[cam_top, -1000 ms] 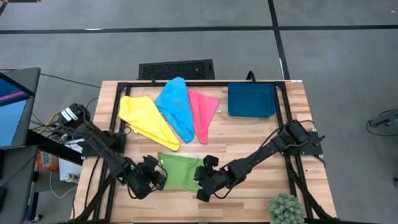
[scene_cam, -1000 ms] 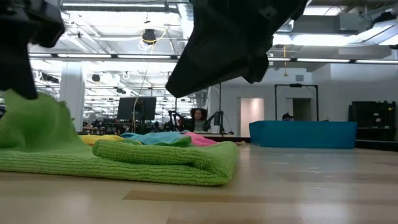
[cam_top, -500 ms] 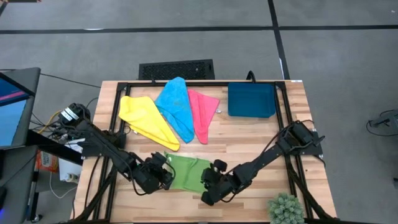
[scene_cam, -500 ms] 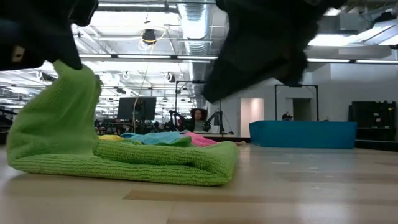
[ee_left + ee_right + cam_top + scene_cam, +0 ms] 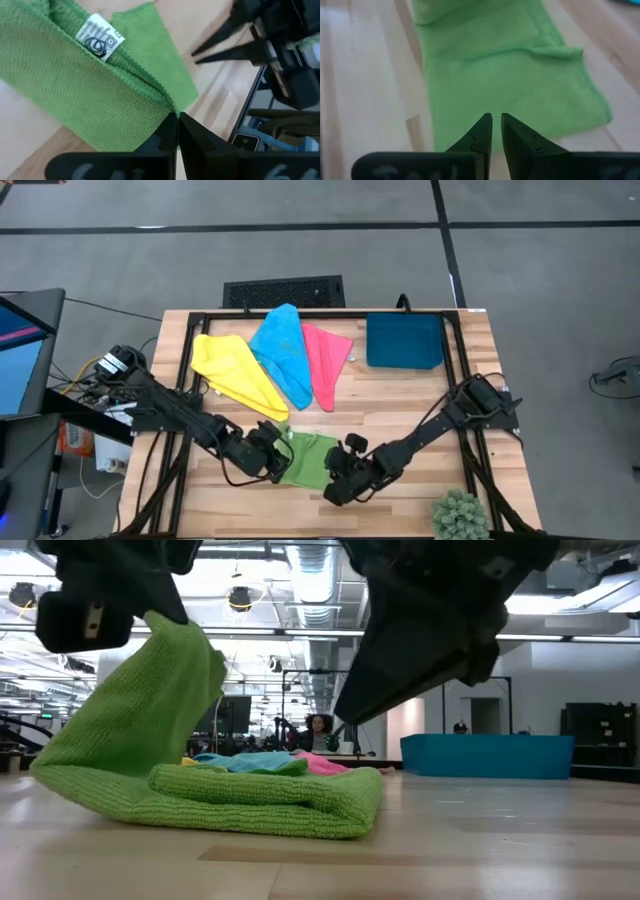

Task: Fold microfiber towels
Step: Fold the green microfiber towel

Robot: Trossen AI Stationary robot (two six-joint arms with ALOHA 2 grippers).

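Item 1, green towel (image 5: pixel 308 458): we record it on the wooden counter (image 5: pixel 420 395) at the front, between the two tools. Part of it lies folded flat; its edge on the left tool's side is lifted clear of the counter, rising as a slanted flap in the low view (image 5: pixel 150 730). A white care label (image 5: pixel 99 37) shows on the lifted cloth.

Item 2, left tool (image 5: pixel 272 456): we find its fingers pinched together on the raised edge of the green towel, the cloth caught at the fingertips (image 5: pixel 170 131) in the left wrist view.

Item 3, right tool (image 5: pixel 335 470): we place it just beside the opposite edge of the green towel, above the folded part. Its fingers (image 5: pixel 482 130) stand nearly together with only a narrow gap, holding nothing; the green towel (image 5: pixel 505 85) lies spread ahead of them.

Item 4, yellow towel (image 5: pixel 236 374), sky-blue towel (image 5: pixel 282 352), pink towel (image 5: pixel 325 360): we log these side by side and overlapping, limp, on the counter well beyond both tools, towards the far edge.

Item 5, dark blue tray (image 5: pixel 403 341): we note it beyond the right tool, near the far edge, apart from the pink towel.

Item 6, small green plant (image 5: pixel 460 516): at the front corner, on the right arm's side.
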